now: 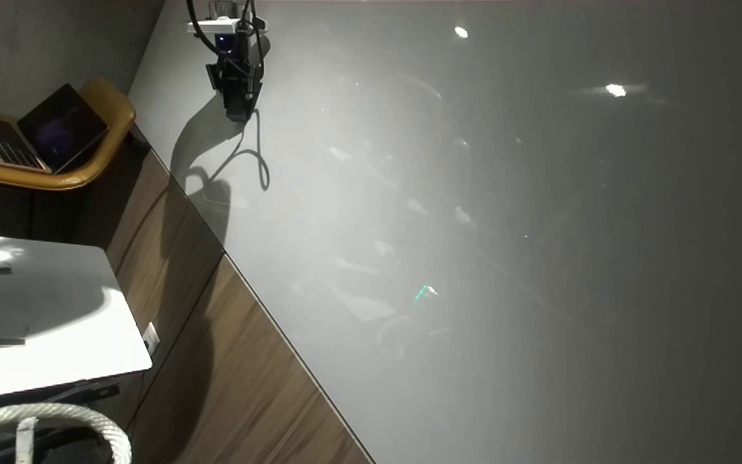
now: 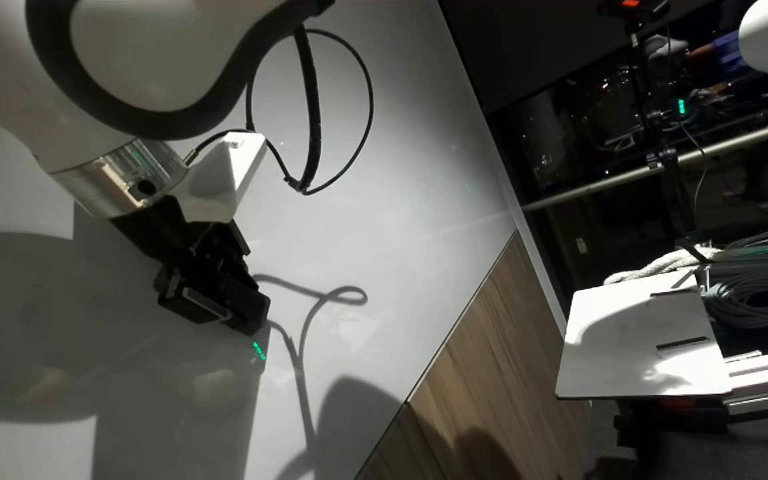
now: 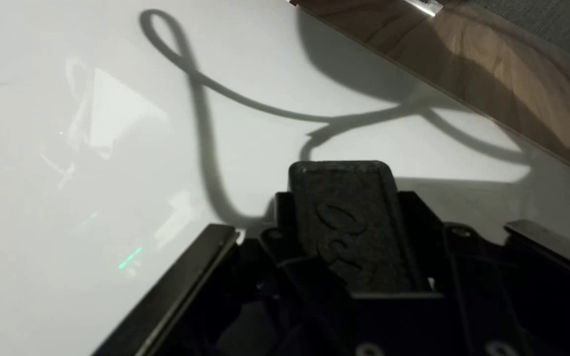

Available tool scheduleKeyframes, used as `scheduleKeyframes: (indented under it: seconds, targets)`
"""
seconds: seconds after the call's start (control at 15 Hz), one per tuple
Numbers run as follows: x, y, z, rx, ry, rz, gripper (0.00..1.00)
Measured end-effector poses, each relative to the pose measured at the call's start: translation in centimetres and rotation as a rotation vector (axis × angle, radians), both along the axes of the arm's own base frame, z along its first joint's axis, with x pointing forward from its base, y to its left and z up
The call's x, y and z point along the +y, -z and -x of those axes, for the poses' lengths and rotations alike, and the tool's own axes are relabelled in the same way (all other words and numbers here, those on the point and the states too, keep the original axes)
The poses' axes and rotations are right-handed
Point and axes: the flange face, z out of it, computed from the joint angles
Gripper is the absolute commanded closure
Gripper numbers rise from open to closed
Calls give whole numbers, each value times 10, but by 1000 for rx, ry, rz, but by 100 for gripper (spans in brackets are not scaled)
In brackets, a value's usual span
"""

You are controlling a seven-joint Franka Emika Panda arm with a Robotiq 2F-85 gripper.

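Within the tool (image 3: 347, 210), a dark block (image 3: 352, 230)

White arm (image 2: 147, 60), silver collar (image 2: 121, 175), black gripper (image 3: 348, 212)
In an exterior view, the arm's shell is smooth and rounded, edged by a broad, curving black band (image 2: 157, 125). The collar is polished metal with a dark round spot (image 2: 144, 187); just right of it sits an angular white housing (image 2: 214, 177) with a small mark (image 2: 234, 143) near one corner. A thick black cable (image 2: 313, 100) shows farther right, with a thinner black cable (image 2: 371, 100) looping out beside it. In the wrist view, the gripper has flat dark bars (image 3: 168, 291) at left and right, round-ended links (image 3: 465, 247) and, on the near side, two pale ring-shaped screw heads (image 3: 369, 349).
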Motion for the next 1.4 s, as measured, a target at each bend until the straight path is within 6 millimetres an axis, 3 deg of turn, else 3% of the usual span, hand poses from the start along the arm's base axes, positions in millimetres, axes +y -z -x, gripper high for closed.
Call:
scheduleKeyframes:
  seconds: [0.4, 0.87, 1.0, 1.27, 1.4]
  targets:
    - [-55, -56, 1, -29, 78, 0, 71]
    - [-160, -85, 1, -56, 186, -1, 71]
    - [-180, -70, 5, -70, 170, -16, 71]
    - [-197, -1, 21, -77, 152, -6, 71]
    - [-215, 20, 27, -92, 166, 11, 71]
